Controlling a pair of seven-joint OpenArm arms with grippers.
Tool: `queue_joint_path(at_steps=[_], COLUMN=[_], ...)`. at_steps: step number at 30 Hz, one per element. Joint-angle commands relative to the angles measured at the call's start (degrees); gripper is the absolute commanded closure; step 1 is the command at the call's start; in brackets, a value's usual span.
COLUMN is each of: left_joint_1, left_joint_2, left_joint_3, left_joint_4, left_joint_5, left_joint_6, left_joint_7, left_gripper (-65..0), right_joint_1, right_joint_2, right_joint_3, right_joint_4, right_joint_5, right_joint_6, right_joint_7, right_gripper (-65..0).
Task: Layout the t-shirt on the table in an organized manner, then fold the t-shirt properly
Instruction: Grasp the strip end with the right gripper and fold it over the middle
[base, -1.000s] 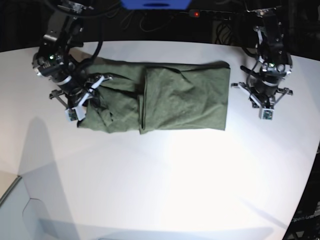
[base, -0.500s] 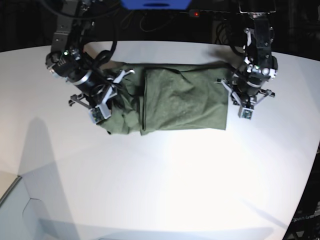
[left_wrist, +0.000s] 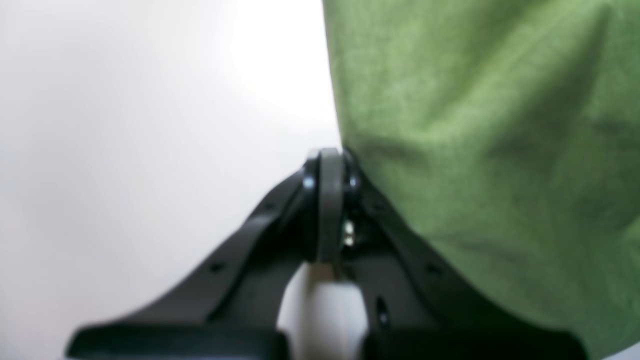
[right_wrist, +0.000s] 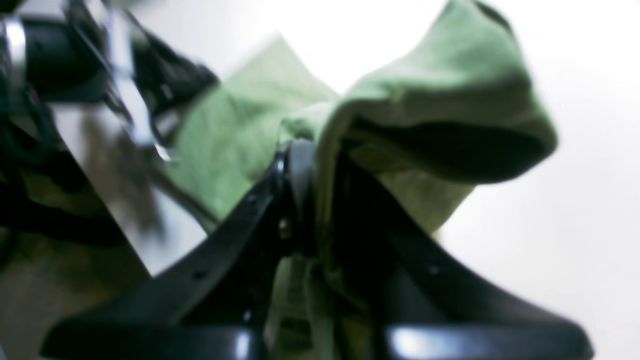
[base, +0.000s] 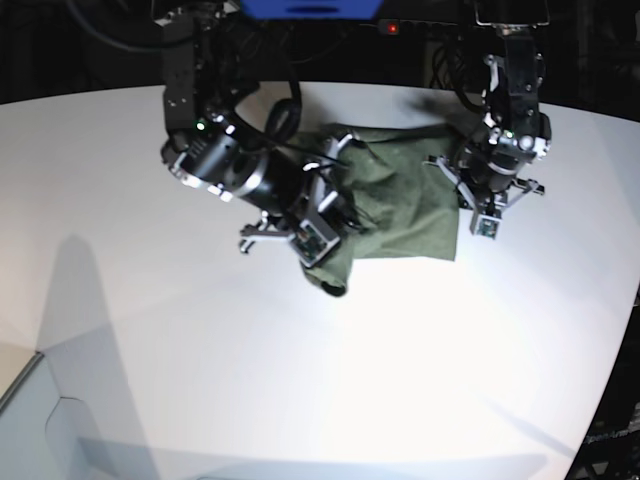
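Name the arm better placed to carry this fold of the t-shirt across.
Right: its end effector is clamped on the t-shirt, lifting it. The left end effector is shut beside the hem, gripping nothing.

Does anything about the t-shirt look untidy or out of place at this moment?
Yes. The t-shirt is not flat: the right gripper is shut on a bunched fold of it, lifted above the table, with cloth hanging below. The left gripper, shut, sits at the shirt's opposite edge.

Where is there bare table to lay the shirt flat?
Bare table lies open in front of the t-shirt and off to the right gripper's outer side. It is crowded at the back, where that gripper holds cloth and the left gripper sits at the shirt's edge.
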Motion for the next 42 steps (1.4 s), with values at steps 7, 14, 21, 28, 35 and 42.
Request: queue_joint_path(at_steps=[7, 14, 21, 28, 35, 42], left_joint_1=[0.41, 0.33, -0.11, -0.20, -0.29, -0.29], left_joint_2=[0.00, 0.79, 1.14, 1.14, 1.14, 1.06], left_joint_3=[-0.28, -0.37, -0.28, -0.28, -0.19, -0.37], left_joint_4=[0.37, 0.37, 0.37, 0.37, 0.46, 0.46], left_joint_5=[-0.12, -0.12, -0.12, -0.12, -0.12, -0.12], left_joint_6=[-0.25, -0.07, -0.07, -0.07, -0.07, -0.16], left_joint_7=[1.99, 1.99, 1.99, 1.99, 1.99, 1.99], left_gripper=[0.0, 0.0, 0.0, 0.0, 0.0, 0.0], right_joint_1=[6.91, 11.83, 18.25, 20.01, 19.83, 19.57], right_joint_2=[-0.55, -0.55, -0.55, -0.55, -0.55, -0.55], right_joint_3=[-3.81, -9.26, -9.35, -13.84, -20.43, -20.43], right_joint_4=[-11.40, -17.47, -25.73, -28.46, -28.37, -24.15], right_joint_5=[0.84, 0.84, 1.02, 1.02, 1.02, 1.02], right_joint_6=[0.41, 0.41, 0.41, 0.41, 0.41, -0.17], right_joint_7=[1.87, 1.96, 3.02, 3.63, 7.24, 8.38], right_gripper=[0.0, 0.0, 0.0, 0.0, -24.8, -33.5])
